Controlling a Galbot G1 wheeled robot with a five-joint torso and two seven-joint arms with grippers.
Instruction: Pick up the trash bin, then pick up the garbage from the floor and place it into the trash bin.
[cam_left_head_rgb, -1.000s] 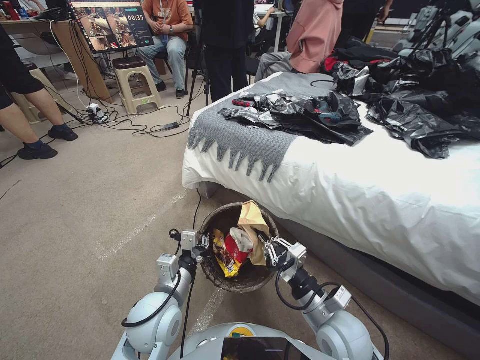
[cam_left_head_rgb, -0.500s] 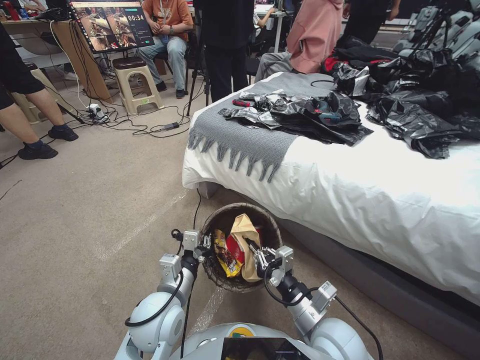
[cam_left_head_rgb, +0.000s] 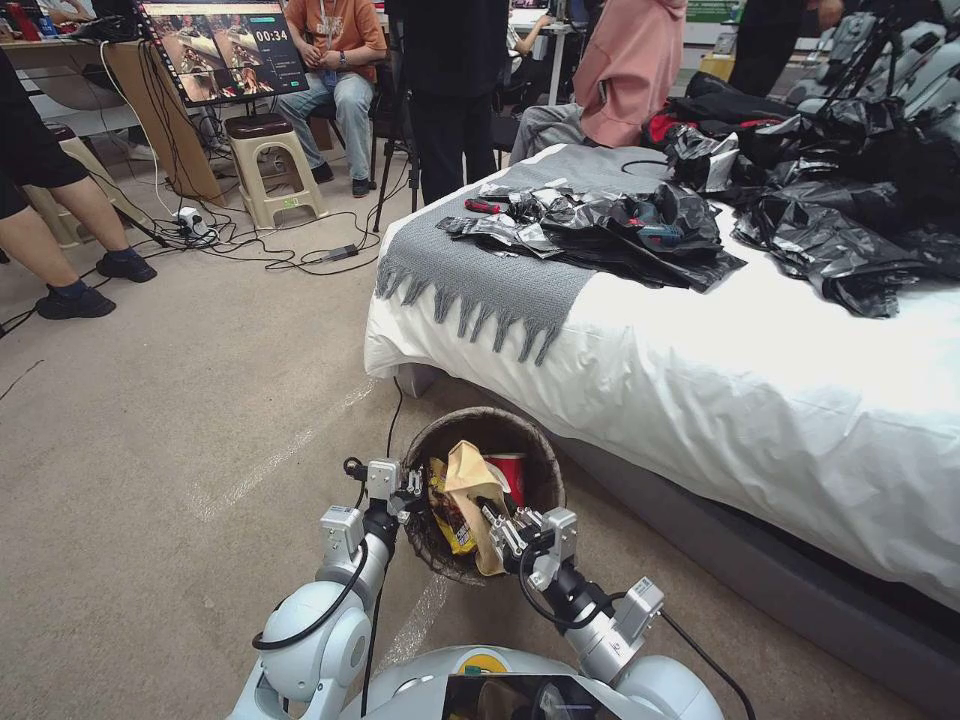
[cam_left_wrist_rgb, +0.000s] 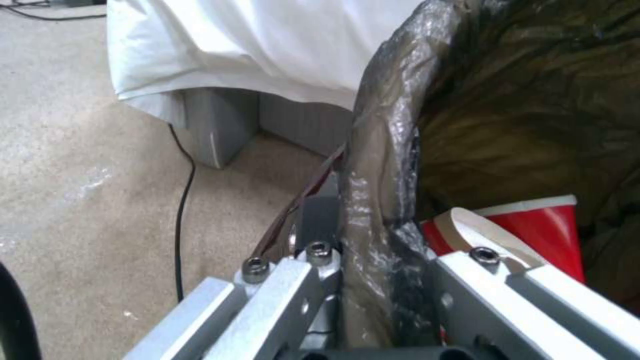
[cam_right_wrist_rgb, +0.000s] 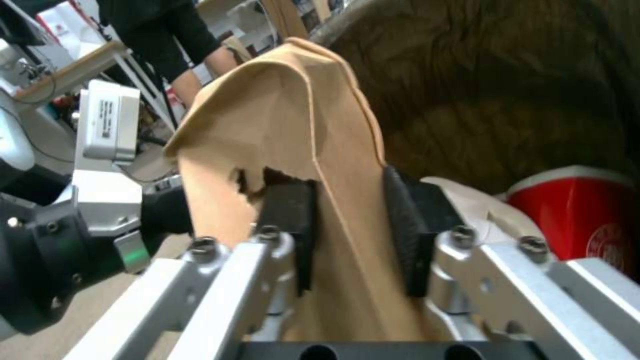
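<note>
The right end effector (cam_left_head_rgb: 497, 524) sits over the near rim of the small round brown trash bin with its dark brown bag liner (cam_left_head_rgb: 535, 452), its two black pads (cam_right_wrist_rgb: 413, 220) on either side of a crumpled brown paper bag (cam_left_head_rgb: 470, 490); the jaws are opening around that bag. In the right wrist view the bag (cam_right_wrist_rgb: 293, 165) rises between the pads, torn near one of them, with the liner's wrinkled wall behind it. The right arm reaches up from the shoulder at the lower edge of the head view, elbow bent, a black cable looping beside the wrist.

The left end effector (cam_left_head_rgb: 408, 487) is at the bin's left rim. In the left wrist view its metal fingers (cam_left_wrist_rgb: 293, 280) straddle the liner-covered rim (cam_left_wrist_rgb: 373, 165), one outside the wall and one inside, pinched on the trash bin. The left arm runs nearly straight from its shoulder to the rim.

Inside the bin, a red-and-white paper cup (cam_left_head_rgb: 508, 470) lies behind the paper bag, and a yellow snack wrapper (cam_left_head_rgb: 447, 510) lies against the left wall; its print cannot be read. A partial white logo shows on the cup (cam_right_wrist_rgb: 587, 215) in the right wrist view, not legible.

The bin is just beside the white-sheeted bed (cam_left_head_rgb: 760, 400), above the beige carpeted floor (cam_left_head_rgb: 150, 450). On the bed lie a grey fringed blanket (cam_left_head_rgb: 490, 270) and glossy black plastic bags (cam_left_head_rgb: 830, 230). Farther back a tilted monitor (cam_left_head_rgb: 222, 45) shows a timer reading 00:34.
</note>
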